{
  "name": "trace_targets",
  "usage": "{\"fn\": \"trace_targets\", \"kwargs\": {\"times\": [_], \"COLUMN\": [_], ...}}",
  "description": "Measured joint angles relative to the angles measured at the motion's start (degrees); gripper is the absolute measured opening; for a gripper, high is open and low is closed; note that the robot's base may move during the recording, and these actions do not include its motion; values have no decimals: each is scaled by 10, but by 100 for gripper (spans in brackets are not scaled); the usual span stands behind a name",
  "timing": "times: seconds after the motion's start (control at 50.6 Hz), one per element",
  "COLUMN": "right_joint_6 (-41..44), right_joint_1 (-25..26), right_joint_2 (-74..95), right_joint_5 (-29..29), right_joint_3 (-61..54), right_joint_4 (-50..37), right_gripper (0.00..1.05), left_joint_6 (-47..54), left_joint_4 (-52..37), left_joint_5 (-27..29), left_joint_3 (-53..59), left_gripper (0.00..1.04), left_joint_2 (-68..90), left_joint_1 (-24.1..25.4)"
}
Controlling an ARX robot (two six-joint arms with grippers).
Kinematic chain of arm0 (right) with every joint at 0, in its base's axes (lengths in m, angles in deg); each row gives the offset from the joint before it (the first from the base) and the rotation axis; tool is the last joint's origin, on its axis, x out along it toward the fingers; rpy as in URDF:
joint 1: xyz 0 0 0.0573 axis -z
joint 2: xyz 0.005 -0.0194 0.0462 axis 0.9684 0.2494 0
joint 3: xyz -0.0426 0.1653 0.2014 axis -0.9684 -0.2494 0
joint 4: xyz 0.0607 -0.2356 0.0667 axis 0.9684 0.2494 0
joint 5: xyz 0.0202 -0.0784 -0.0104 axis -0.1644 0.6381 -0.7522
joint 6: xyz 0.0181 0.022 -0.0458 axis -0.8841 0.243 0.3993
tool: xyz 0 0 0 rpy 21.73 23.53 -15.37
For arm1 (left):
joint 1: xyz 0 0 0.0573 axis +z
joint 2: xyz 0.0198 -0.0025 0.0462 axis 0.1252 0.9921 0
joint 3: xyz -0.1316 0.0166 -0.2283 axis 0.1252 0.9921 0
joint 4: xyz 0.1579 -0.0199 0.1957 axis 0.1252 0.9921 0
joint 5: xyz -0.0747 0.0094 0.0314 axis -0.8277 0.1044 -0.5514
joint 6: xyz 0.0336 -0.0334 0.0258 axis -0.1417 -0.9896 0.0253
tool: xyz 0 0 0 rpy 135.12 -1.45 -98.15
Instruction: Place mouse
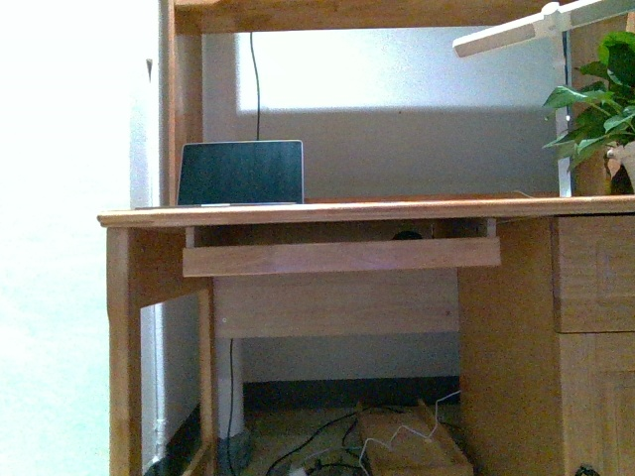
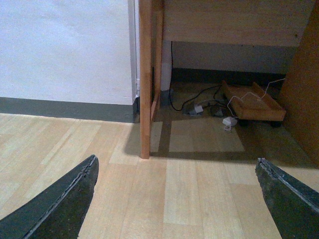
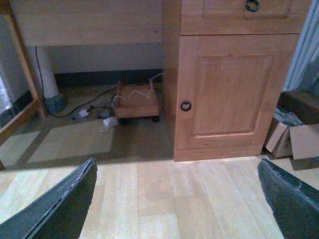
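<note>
Currently, the small dark grey dome-shaped mouse (image 1: 407, 235) sits on the pull-out light wooden keyboard tray (image 1: 340, 257), in the gap beneath the wooden desk top (image 1: 397, 210); only its upper part shows. The open dark-screened laptop (image 1: 240, 173) stands on the desk top, well apart from it. Left gripper (image 2: 175, 162): jaws spread wide, nothing held, above the pale wood-plank floor (image 2: 199, 199). Right gripper (image 3: 176, 162): jaws spread wide, nothing held, facing the wooden cabinet door (image 3: 227, 89)
</note>
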Motion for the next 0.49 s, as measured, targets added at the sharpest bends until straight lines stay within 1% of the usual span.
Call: {"fn": "trace_targets", "kwargs": {"times": [0.494], "right_joint_6": [0], "right_joint_1": [0], "right_joint_2": [0], "right_joint_5": [0], "right_joint_3": [0], "right_joint_4": [0], "right_gripper": [97], "left_joint_6": [0], "left_joint_4": [0], "left_joint_5": [0], "left_joint_3": [0], "left_gripper": [97], "left_joint_2": [0], "left_joint_1": [0]}}
